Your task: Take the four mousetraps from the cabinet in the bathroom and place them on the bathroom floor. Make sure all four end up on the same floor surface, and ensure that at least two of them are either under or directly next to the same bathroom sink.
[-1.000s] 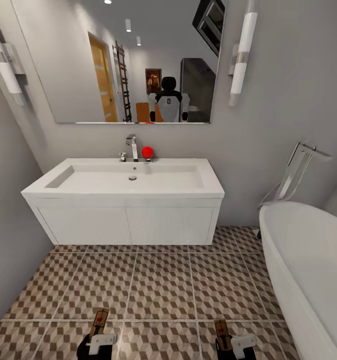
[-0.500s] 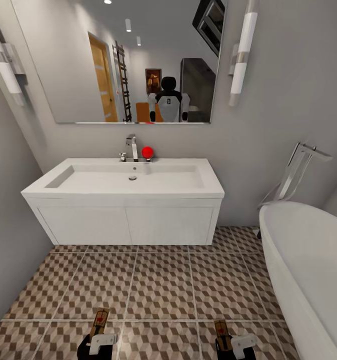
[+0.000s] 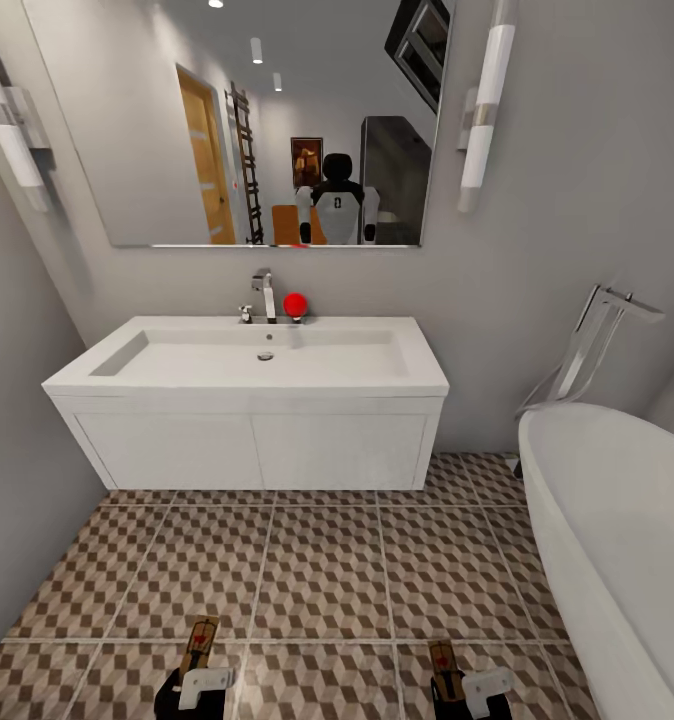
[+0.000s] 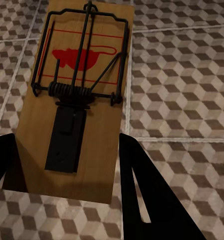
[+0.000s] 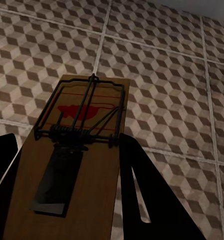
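The left mousetrap (image 3: 198,645) is held above the bathroom floor (image 3: 327,570) near the head view's bottom edge, its long axis running away from the robot toward the sink (image 3: 247,385). In the left wrist view this mousetrap (image 4: 79,95) lies flat between the dark fingers (image 4: 146,200), its red mark and wire bow on the far half and the black plate on the near half. The left gripper (image 3: 192,690) has its jaws clamped on the board's long edges. The right mousetrap (image 3: 442,660) points the same way, long axis toward the sink's right corner, and in the right wrist view that board (image 5: 77,160) also carries its red mark at the far end. The right gripper (image 3: 467,692) grips it by its sides, jaws closed on it. Both traps are clear of the tiles, well short of the sink's front. To the right stands a white bathtub (image 3: 617,540); a mirror (image 3: 267,120) hangs above the tap (image 3: 265,297). Compared with the earlier frames, nothing has shifted.
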Tool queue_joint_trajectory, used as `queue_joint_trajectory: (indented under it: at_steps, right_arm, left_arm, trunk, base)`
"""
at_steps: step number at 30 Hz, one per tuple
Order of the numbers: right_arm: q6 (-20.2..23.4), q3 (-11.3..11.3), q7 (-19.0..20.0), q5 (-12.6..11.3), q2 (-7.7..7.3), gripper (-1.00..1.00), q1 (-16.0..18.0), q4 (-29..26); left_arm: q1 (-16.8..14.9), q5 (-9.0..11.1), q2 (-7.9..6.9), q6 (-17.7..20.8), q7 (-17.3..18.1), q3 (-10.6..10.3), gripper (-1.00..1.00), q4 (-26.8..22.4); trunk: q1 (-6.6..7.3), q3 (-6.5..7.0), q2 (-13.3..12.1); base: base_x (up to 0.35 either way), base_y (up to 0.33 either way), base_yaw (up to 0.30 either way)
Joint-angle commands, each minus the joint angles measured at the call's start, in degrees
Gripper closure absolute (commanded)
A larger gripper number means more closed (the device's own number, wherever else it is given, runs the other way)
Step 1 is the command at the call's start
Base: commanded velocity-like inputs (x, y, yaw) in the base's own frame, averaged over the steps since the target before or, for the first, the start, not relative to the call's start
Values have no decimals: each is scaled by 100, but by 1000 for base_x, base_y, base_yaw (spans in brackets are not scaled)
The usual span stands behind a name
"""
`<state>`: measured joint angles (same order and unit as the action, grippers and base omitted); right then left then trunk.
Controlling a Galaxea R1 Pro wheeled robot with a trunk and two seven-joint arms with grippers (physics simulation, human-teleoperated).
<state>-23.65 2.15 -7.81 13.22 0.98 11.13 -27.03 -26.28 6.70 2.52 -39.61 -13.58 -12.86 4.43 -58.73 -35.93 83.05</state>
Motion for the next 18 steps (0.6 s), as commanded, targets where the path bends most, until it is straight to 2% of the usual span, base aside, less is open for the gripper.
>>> queue_joint_trajectory:
  at_steps: [1, 8, 10, 13, 14, 15, 16, 17, 18]
  right_arm:
    - [-8, 14, -28, 41, -2, 100, 4, 5]
    - [7, 20, -22, 44, 28, 100, 4, 1]
    - [35, 13, -28, 50, 39, 100, 4, -34]
    - [184, 9, -73, 56, 57, 100, 11, -146]
    - [355, 10, -137, 57, 65, 100, 23, -219]
    - [632, 11, -233, 55, 76, 100, 53, -309]
    - [989, 12, -344, 53, 102, 100, 111, -440]
    - [1183, 12, -395, 53, 124, 100, 151, -523]
    - [1569, 13, -471, 48, 174, 100, 244, -700]
  left_arm:
    - [-9, 33, 6, -29, -31, -50, 100, 22]
    - [-4, 33, 13, -18, -50, -45, 100, 7]
    - [-2, 33, 6, 118, -54, -31, 100, -3]
    - [-1, 33, -55, 979, -42, -5, 100, -72]
    - [-1, 30, -85, 1482, -33, 1, 100, -191]
    - [0, 28, -115, 2013, -26, 5, 100, -427]
    - [0, 27, -134, 2281, -23, 6, 100, -586]
    - [0, 26, -178, 2816, -16, 8, 100, -974]
    - [0, 25, -217, 3329, -12, 10, 100, -1417]
  trunk:
    - [0, -5, 3]
    - [0, -5, 3]
    - [0, -5, 3]
    - [0, -5, 3]
    - [0, -5, 3]
    - [0, -5, 3]
    - [0, -5, 3]
    - [0, -5, 3]
    - [0, -5, 3]
  base:
    - [0, 0, 0]
    - [0, 0, 0]
    - [0, 0, 0]
    - [0, 0, 0]
    - [0, 0, 0]
    - [0, 0, 0]
    - [0, 0, 0]
    - [0, 0, 0]
    - [0, 0, 0]
